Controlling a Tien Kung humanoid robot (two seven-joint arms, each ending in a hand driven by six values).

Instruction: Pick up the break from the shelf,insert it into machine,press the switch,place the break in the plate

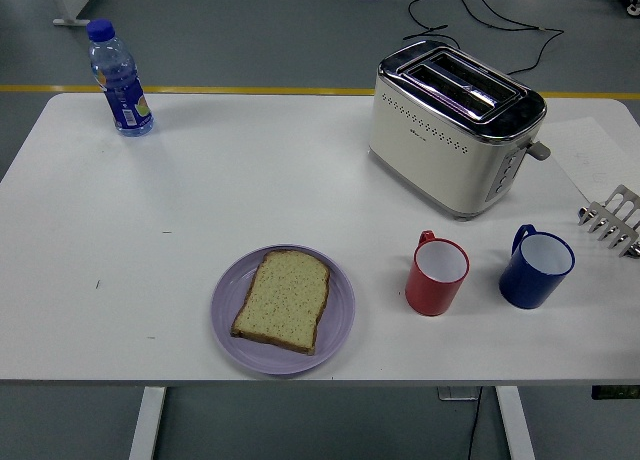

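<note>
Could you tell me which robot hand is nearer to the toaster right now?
Neither: no robot hand is in view. The toaster stands right of centre at the back of the table.

A slice of brown-crusted bread [283, 300] lies flat on a round lilac plate [340, 325] near the counter's front edge. A cream-and-chrome two-slot toaster [455, 128] stands upright behind, slots empty.

The scene was brightly and evenly lit from overhead. The white table [200, 190] was close to washed out, with only faint, soft shadows hugging the toaster [455, 130], the red mug [437, 274] and the blue mug [536, 268]. The toaster's chrome top caught streaked, purplish glare. Focus was sharp across the frame; the table's far edge bowed slightly toward the corners.
</note>
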